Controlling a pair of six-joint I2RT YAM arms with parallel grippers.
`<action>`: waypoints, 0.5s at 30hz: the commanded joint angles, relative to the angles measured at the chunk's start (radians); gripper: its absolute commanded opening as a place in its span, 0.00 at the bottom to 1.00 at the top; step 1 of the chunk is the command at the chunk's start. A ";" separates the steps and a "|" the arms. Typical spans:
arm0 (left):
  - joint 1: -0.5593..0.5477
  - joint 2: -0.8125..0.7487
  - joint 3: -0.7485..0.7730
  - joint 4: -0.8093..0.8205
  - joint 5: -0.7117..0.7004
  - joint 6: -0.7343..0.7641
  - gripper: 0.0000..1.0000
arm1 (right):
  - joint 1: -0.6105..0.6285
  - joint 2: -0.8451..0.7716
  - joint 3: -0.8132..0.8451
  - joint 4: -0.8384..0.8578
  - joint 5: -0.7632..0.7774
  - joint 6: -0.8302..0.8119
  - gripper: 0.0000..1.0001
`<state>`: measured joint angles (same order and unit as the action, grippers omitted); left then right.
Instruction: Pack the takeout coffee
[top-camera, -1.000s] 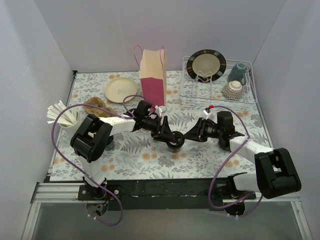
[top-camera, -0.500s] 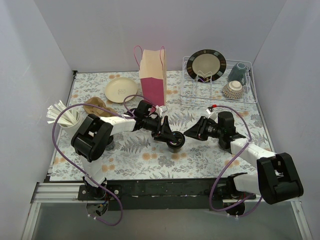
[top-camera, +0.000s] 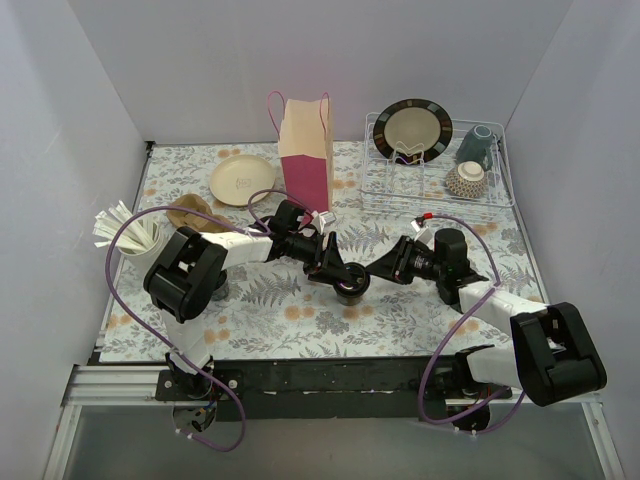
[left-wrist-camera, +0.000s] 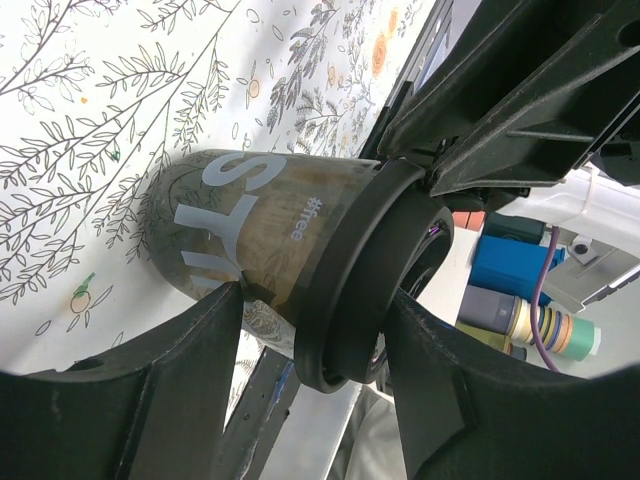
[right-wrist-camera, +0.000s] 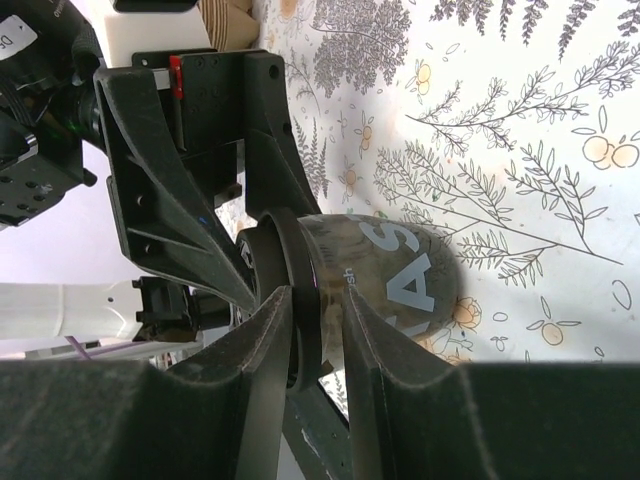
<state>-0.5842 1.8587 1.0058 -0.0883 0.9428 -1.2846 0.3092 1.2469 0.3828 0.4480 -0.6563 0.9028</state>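
While both arms meet over the middle of the floral tablecloth (top-camera: 300, 312), the takeout coffee (top-camera: 350, 285) sits between their grippers. It is well apart from the tall pink-and-tan paper bag (top-camera: 306, 150), which stands upright near the back wall. The left arm's wrist and its purple cable lie between the cup and the bag. The left gripper (left-wrist-camera: 312, 300) clasps the cup, with one finger against its printed side and the other against the black lid (left-wrist-camera: 365, 265). The right gripper (right-wrist-camera: 315, 300) is part open at the lid's rim from the opposite side. Whether the cup's base touches the cloth cannot be told. A cream plate (top-camera: 242, 180) lies left of the bag, and a brown thing (top-camera: 190, 212), too small to make out, lies nearer the left edge. Just beside that, a white cup (top-camera: 135, 245) holds a fan of white paper sticks (top-camera: 110, 225). Right of the bag, a wire dish rack (top-camera: 400, 185) holds a dark-rimmed dish (top-camera: 412, 130) set on edge, a teal cup (top-camera: 476, 145) and a patterned bowl (top-camera: 465, 180). The bag's inside cannot be seen.
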 joint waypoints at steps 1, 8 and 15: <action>-0.020 0.120 -0.078 -0.176 -0.354 0.111 0.52 | 0.036 0.022 -0.022 0.043 -0.009 0.002 0.34; -0.020 0.125 -0.091 -0.166 -0.358 0.108 0.51 | 0.051 0.029 -0.070 0.003 0.064 -0.005 0.18; -0.020 0.135 -0.130 -0.130 -0.361 0.091 0.50 | 0.059 0.028 -0.211 0.027 0.124 -0.002 0.12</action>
<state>-0.5827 1.8629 0.9916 -0.0650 0.9485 -1.2949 0.3367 1.2320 0.2863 0.6254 -0.5816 0.9443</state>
